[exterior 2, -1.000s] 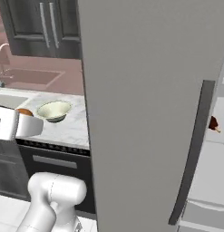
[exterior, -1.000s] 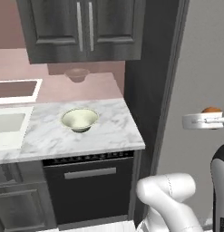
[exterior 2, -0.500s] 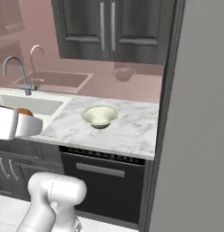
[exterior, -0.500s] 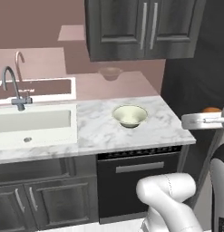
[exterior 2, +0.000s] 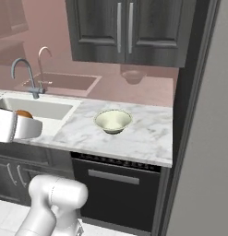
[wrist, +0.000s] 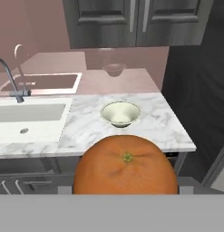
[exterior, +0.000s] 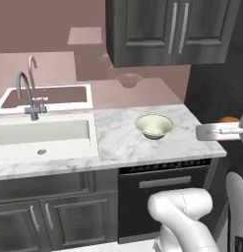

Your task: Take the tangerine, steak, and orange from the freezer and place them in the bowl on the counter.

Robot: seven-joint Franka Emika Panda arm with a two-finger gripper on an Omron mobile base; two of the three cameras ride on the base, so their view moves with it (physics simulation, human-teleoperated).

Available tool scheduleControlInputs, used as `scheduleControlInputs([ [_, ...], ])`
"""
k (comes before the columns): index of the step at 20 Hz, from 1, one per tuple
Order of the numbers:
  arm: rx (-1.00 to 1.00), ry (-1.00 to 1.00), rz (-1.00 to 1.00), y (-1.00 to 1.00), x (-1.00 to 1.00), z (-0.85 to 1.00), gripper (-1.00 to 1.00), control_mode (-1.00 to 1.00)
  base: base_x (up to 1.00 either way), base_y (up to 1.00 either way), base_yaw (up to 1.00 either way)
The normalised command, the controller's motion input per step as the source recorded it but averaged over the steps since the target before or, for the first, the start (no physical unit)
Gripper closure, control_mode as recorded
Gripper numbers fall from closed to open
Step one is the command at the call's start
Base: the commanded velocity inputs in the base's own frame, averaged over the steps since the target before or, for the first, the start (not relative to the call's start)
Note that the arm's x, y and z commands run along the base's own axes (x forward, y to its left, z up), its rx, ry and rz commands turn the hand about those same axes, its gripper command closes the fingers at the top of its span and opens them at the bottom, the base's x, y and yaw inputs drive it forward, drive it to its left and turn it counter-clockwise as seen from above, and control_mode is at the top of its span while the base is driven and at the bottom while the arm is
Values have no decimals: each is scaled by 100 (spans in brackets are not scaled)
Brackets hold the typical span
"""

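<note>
A round orange (wrist: 126,165) fills the bottom middle of the hand view, and my gripper (exterior: 225,125) is shut on it; the fingers are hidden behind the fruit. From the base views the orange (exterior: 227,119) (exterior 2: 24,113) peeks over the white hand, held in the air off the counter's right front corner. The pale cream-green bowl (exterior: 154,125) (exterior 2: 113,121) (wrist: 120,113) stands empty on the white marble counter (exterior: 118,142), ahead of the orange. The freezer's grey side (exterior 2: 207,175) shows at the right. Steak and tangerine are out of view.
A white sink (exterior: 44,135) with a curved faucet (exterior: 27,93) takes the counter's left part. A black dishwasher front (exterior: 162,197) sits under the bowl. Dark upper cabinets (exterior: 172,29) hang above, with the bowl's dull pink-brown reflection in the back wall.
The whole picture has shifted: the camera turned away from the freezer toward the counter, bringing the sink and bowl into the middle. The orange stays in the gripper.
</note>
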Motion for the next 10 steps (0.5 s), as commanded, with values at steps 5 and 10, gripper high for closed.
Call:
scheduleControlInputs([
  [5, 0, 0, 0, 0, 0, 0, 100, 100, 49, 0, -2],
  [10, 0, 0, 0, 0, 0, 0, 100, 100, 48, 0, -5],
])
